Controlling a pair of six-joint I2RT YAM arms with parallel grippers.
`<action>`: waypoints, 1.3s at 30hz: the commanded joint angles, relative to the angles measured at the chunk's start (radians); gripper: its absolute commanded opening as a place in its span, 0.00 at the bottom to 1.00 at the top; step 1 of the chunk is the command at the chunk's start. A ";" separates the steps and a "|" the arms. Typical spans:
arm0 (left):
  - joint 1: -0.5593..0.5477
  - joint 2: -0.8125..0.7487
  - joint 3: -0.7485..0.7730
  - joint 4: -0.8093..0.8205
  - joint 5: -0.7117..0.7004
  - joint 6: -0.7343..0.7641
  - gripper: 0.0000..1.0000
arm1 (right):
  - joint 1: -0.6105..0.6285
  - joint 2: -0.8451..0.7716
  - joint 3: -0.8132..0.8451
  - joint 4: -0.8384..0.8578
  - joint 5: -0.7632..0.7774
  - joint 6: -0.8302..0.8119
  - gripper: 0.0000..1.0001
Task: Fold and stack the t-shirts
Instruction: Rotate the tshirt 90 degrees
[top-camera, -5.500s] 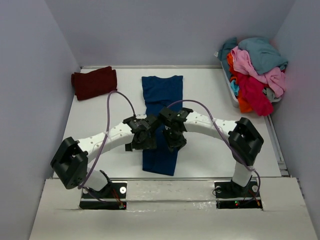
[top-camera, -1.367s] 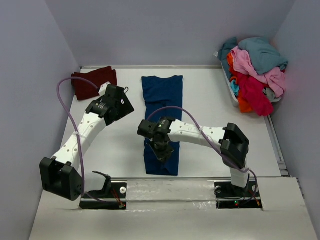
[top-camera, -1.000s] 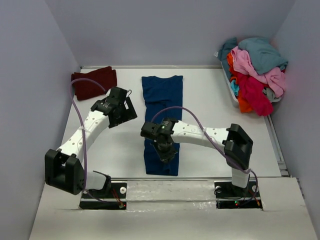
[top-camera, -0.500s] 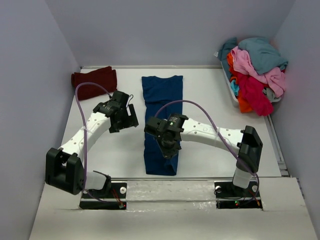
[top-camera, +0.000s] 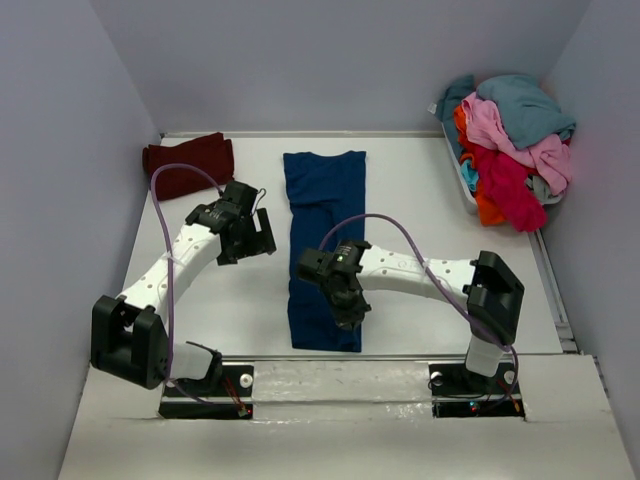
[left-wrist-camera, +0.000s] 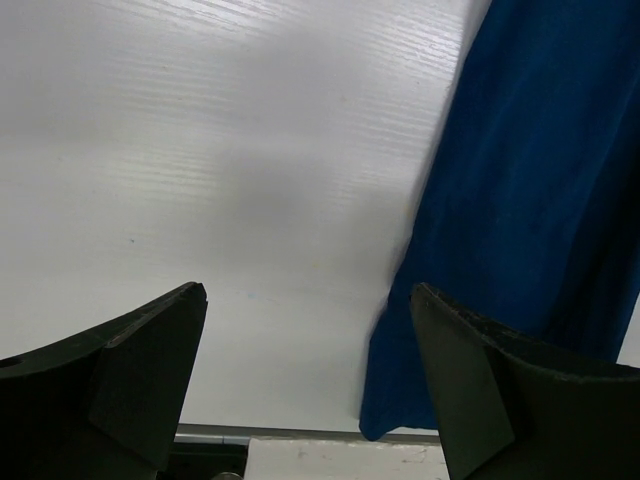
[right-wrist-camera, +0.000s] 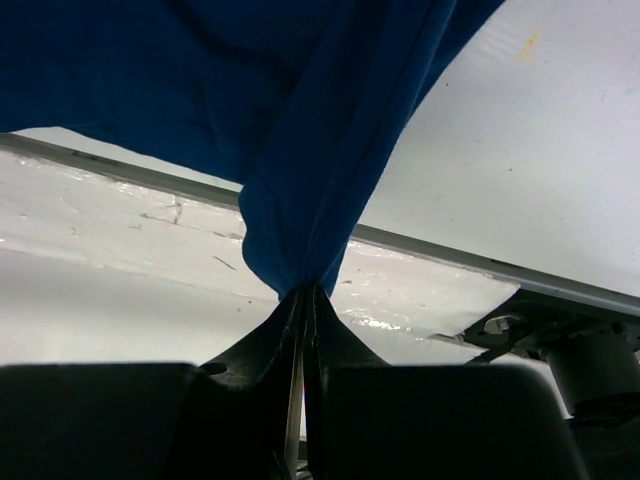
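Item: navy t-shirt — soft knit, folded into a long narrow strip, flat mid-bench. The right fingers are pressed together, pinching its near edge (cloth tented). The left fingers are spread over white woodgrain alongside. The maroon t-shirt — a folded rectangle — lies far left.

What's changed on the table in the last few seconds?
The left gripper swung off the middle of the blue shirt and now hovers open to its left. The right gripper slid toward its near end and pinches the cloth. The maroon shirt and clothes pile stayed put.
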 joint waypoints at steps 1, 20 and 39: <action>-0.002 0.001 0.041 -0.020 -0.010 0.025 0.94 | 0.014 0.012 0.014 0.060 -0.026 -0.006 0.07; -0.002 -0.014 0.035 -0.019 -0.030 0.022 0.95 | 0.014 0.195 0.184 0.092 -0.083 -0.142 0.34; -0.011 -0.074 -0.057 -0.026 0.025 0.025 0.95 | 0.014 -0.027 0.061 0.040 0.086 0.011 0.70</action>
